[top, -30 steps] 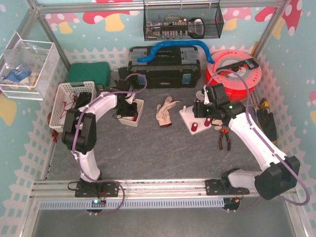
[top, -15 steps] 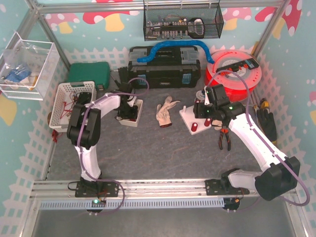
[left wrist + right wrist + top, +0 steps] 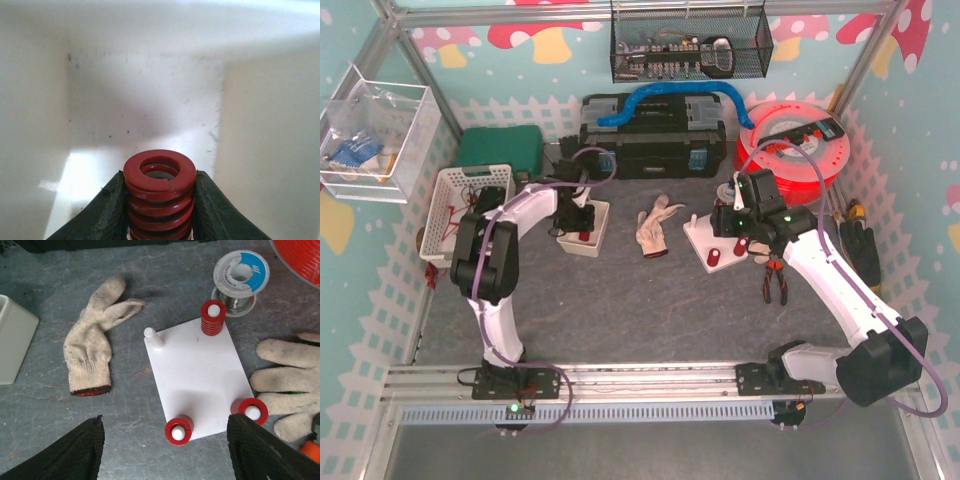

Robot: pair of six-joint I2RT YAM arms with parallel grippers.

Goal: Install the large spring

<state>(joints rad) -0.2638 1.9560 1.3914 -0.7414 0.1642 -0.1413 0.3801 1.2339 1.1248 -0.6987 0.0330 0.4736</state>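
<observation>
Top view. Left arm bent over to the small white bin (image 3: 592,240), left gripper (image 3: 576,214) down inside it; can't tell from here how its jaws stand. Right gripper (image 3: 732,228) hovers above the white plate (image 3: 705,252), not touching. A knit glove (image 3: 655,225) lies between bin and plate. Pliers (image 3: 775,282) on the mat near the right forearm.

Left wrist view. Bin walls all round, pale and scuffed. The large spring (image 3: 160,192), red, stands on end between the two black fingers (image 3: 107,212), one pressed against each side. Jaws closed narrow on it, open coil end facing the camera.

Right wrist view. Jaws wide apart, nothing between them. Below, the plate lies flat with a peg at each corner: three wear red springs (image 3: 213,320), and the bare peg (image 3: 153,338) stands at the corner nearest the glove. Solder reel (image 3: 241,275) just beyond the plate; a second glove (image 3: 282,380) beside it.
</observation>
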